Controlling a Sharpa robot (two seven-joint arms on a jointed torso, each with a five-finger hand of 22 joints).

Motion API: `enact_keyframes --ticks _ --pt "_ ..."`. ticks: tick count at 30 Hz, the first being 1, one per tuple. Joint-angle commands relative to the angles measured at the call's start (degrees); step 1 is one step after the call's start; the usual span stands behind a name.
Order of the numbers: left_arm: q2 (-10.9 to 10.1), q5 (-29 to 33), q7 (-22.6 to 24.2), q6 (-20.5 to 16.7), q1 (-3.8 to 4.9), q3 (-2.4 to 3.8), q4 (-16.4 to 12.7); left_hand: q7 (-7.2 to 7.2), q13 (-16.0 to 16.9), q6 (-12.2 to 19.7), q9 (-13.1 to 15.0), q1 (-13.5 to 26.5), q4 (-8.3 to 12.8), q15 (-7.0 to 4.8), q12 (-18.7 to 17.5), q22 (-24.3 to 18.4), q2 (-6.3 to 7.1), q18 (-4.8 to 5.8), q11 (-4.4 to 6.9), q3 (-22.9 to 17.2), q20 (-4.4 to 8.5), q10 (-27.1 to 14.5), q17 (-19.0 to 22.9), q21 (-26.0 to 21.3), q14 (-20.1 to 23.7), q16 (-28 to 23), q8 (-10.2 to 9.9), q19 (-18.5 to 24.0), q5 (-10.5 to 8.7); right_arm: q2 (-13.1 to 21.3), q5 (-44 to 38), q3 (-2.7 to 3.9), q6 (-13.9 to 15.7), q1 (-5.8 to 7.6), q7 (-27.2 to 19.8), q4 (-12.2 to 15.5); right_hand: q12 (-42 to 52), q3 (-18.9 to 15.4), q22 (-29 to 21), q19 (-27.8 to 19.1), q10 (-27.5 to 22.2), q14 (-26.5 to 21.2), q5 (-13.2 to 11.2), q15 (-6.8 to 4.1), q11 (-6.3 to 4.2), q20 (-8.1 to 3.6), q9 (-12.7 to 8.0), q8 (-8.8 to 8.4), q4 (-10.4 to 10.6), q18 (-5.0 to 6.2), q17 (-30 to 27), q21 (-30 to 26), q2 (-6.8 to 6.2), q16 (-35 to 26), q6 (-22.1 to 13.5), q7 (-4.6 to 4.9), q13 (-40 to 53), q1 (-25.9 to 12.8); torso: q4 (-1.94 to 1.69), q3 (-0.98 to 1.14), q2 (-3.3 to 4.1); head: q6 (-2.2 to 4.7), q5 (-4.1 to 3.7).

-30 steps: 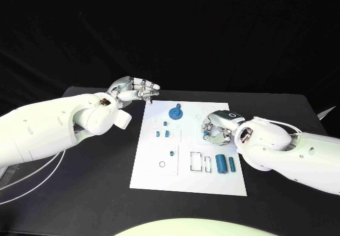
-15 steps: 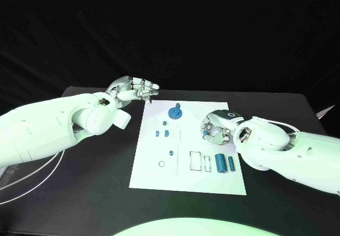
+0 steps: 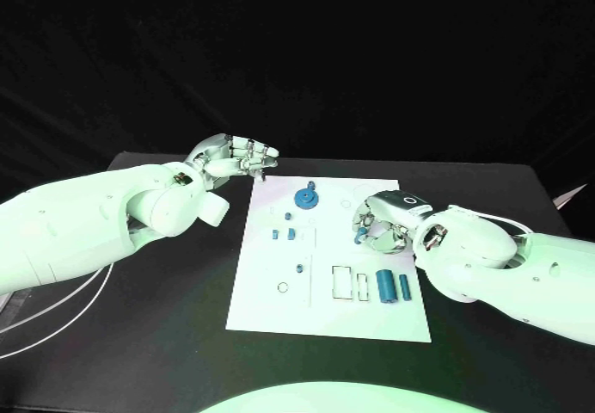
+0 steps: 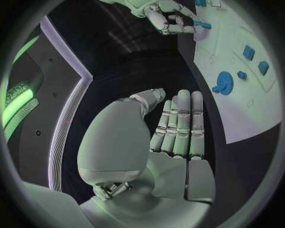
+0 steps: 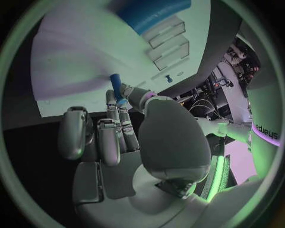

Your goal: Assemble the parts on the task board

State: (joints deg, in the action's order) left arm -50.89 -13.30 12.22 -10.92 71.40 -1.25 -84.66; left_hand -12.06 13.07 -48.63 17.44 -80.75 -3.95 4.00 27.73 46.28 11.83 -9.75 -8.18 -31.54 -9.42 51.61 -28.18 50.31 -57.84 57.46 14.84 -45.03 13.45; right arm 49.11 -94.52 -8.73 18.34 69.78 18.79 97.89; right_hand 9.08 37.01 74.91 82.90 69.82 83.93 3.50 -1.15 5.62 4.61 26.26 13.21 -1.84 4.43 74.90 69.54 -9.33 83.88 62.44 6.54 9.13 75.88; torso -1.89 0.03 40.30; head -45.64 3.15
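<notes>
**Q:** White task board (image 3: 325, 297) on the black table (image 3: 149, 344), head view: what is lying where?

**A:** A blue gear (image 3: 305, 200) is sitting near the board's far edge. Two small blue blocks (image 3: 284, 233) are lying just nearer than the gear. Two blue cylinders (image 3: 395, 285) are lying side by side near the board's right edge, beside two outlined slots (image 3: 348, 283). The left hand (image 3: 236, 157) is hovering just off the board's far left corner, its fingers together and holding nothing. The right hand (image 3: 377, 225) is hanging over the board's right part, pinching a small blue peg (image 3: 361, 231).

**Q:** Left wrist view?

**A:** The left hand (image 4: 175, 128) is showing straight fingers lying side by side, nothing in them, over the table beside the board (image 4: 237, 95). The gear (image 4: 224, 82) and the blocks (image 4: 255, 59) are lying on the board. Beyond them the right hand (image 4: 172, 19) is gripping the peg (image 4: 202, 24).

**Q:** Right wrist view?

**A:** The right hand (image 5: 118, 128) is clamping the peg (image 5: 116, 85) between thumb and fingertips, above the board (image 5: 77, 61). One cylinder (image 5: 151, 12) and the slots (image 5: 169, 42) are showing past it.
</notes>
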Motion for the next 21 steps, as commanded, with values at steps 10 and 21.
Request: enact_keyframes --ticks 10,21 --pt "0.32 0.38 0.37 0.92 -0.01 0.04 -0.03 0.10 0.00 0.43 0.00 0.38 -0.02 0.02 0.29 -0.05 -0.21 -0.69 0.03 0.39 -0.43 -0.30 -0.04 -0.22 0.28 -0.28 -0.12 -0.07 0.04 1.75 0.13 0.48 2.90 1.81 -0.52 7.00 0.11 0.16 7.68 0.38 3.65 3.64 -0.09 -0.51 -3.10 -0.24 1.26 0.47 -0.40 -0.65 3.06 0.43 1.52 0.37 0.38 0.02 0.11 1.15 0.00 -0.01 0.03 0.25 0.21" --pt "0.76 0.47 0.47 1.11 -0.07 0.04 0.03 0.10 0.00 0.43 0.00 0.38 -0.02 0.02 0.29 -0.05 -0.21 -0.69 0.03 0.39 -0.43 -0.30 -0.04 -0.22 0.28 -0.28 -0.12 -0.07 0.04 -3.49 0.76 0.46 4.66 -0.53 -2.39 9.44 0.07 0.22 7.66 0.35 3.69 3.61 -0.01 -0.52 -3.11 -0.26 1.29 0.49 -0.45 -0.63 2.88 0.34 1.52 0.29 0.38 0.02 0.12 1.15 0.03 -0.09 0.02 -0.09 1.45"
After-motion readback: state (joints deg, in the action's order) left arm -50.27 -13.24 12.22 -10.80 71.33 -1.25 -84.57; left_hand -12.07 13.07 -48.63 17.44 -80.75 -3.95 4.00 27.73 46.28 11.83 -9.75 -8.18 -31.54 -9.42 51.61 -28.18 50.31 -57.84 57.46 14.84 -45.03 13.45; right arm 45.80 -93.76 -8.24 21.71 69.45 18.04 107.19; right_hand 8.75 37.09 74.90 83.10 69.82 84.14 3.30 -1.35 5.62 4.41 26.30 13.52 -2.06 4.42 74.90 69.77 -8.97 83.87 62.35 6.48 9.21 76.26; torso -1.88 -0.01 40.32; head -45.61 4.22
